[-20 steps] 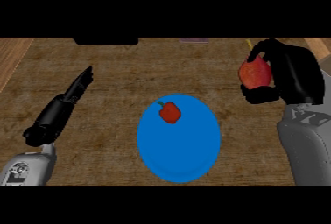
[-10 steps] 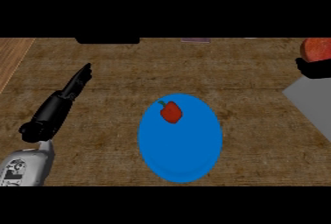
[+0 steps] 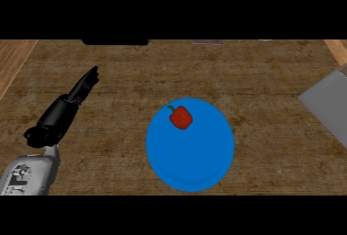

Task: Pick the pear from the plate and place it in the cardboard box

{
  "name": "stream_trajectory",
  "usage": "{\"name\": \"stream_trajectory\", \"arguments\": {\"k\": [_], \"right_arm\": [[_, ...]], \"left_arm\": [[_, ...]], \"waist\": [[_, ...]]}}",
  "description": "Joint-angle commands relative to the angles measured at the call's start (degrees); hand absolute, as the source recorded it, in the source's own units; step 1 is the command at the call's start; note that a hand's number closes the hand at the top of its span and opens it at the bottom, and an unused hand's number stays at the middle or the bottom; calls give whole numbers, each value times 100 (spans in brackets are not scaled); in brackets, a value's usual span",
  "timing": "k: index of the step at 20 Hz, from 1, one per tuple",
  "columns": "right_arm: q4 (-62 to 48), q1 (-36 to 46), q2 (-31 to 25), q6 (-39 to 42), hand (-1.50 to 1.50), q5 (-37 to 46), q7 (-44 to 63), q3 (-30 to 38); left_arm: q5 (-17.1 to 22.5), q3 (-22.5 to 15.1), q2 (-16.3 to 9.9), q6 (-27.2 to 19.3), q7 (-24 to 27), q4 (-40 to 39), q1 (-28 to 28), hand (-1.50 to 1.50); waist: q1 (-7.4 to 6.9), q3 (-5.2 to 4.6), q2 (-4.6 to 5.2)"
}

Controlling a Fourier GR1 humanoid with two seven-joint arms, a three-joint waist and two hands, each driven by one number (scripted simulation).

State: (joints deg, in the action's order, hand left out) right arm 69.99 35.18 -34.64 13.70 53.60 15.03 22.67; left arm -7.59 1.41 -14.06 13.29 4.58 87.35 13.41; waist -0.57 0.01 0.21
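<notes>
Red fruit [image 3: 181,118] lies in the upper left of the blue plate [image 3: 193,170], mid-frame on the bench. Left hand [image 3: 71,103] rests at left, fingers straight, holding nothing. Right hand is out of view. Likely light, smooth, roll-prone; pinch its body's sides.

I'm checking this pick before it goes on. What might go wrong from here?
The right hand is out of view, so its grasp cannot be checked. The cardboard box is partly visible at the right edge. A red fruit sits on the blue plate. The left hand rests open.
</notes>
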Motion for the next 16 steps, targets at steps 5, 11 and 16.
{"name": "stream_trajectory", "arguments": {"k": [5,11,16], "right_arm": [[-1954,-22,-834,683,150,-340,-1187,238],[-3183,288,-1387,1259,-150,-148,-1620,19],[-3309,132,-1407,1448,-150,-478,-2896,0]], "left_arm": [[-123,-102,158,-92,0,88,-57,0],[-51,48,17,81,120,-140,94,0],[-105,108,18,32,106,-172,68,0]], "waist": [[-14,4,12],[-54,5,27],[7,4,7]]}}
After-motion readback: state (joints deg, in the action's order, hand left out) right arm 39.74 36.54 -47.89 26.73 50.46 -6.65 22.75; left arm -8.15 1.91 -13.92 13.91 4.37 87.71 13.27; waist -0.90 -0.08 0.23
